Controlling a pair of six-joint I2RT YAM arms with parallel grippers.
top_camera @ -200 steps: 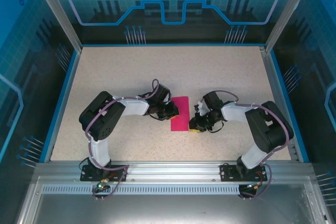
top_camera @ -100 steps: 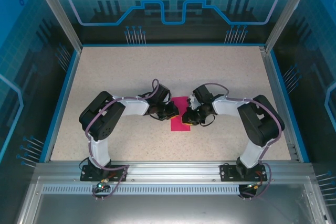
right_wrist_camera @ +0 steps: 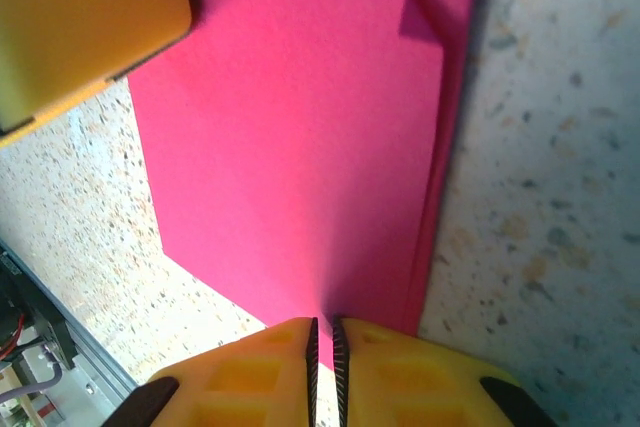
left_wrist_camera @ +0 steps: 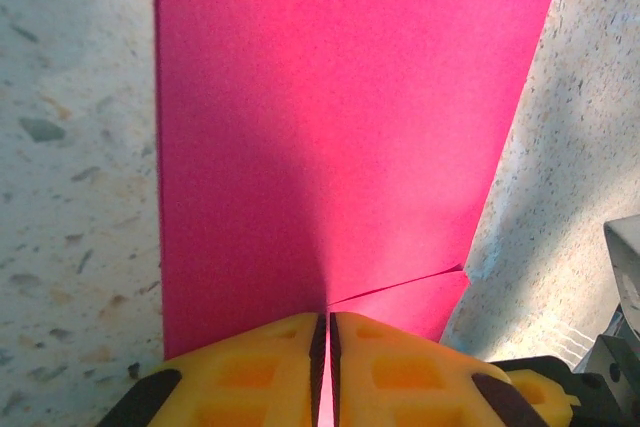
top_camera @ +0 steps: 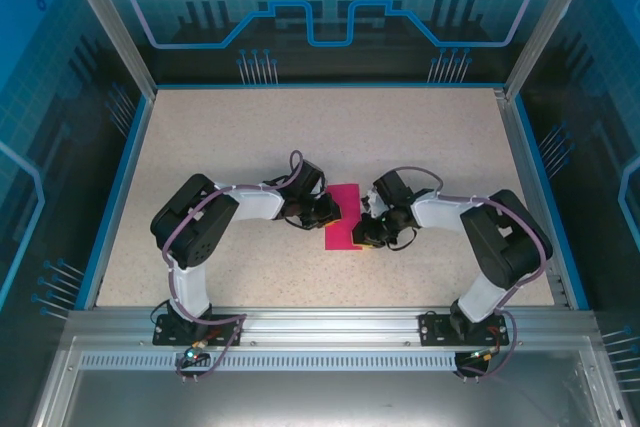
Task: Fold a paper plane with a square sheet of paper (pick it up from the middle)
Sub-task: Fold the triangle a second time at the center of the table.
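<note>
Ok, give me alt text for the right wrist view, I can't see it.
The right end effector is slightly open at the near edge of the folded pink paper, lying layered on the speckled table. A yellow finger of the left end effector sits at top left.

Sheet of paper (top_camera: 343, 217): plain magenta-pink with no pattern, darker where shadow falls across it in the wrist views. Table top (top_camera: 250, 137): pale beige, flecked all over with small grey and brown specks. Table border (top_camera: 118, 197): bright blue. My left gripper (left_wrist_camera: 325, 332) and my right gripper (right_wrist_camera: 322, 332): yellow fingers with black patches at the outer corners. My left arm (top_camera: 255, 202) and my right arm (top_camera: 450, 212): white links, black joint housings, greyish-lilac cables. Front rail (top_camera: 320, 322): bare silver metal. Enclosure walls (top_camera: 330, 7): translucent blue, printed with a fine grid and lighter blue circuit-like lines.
</note>
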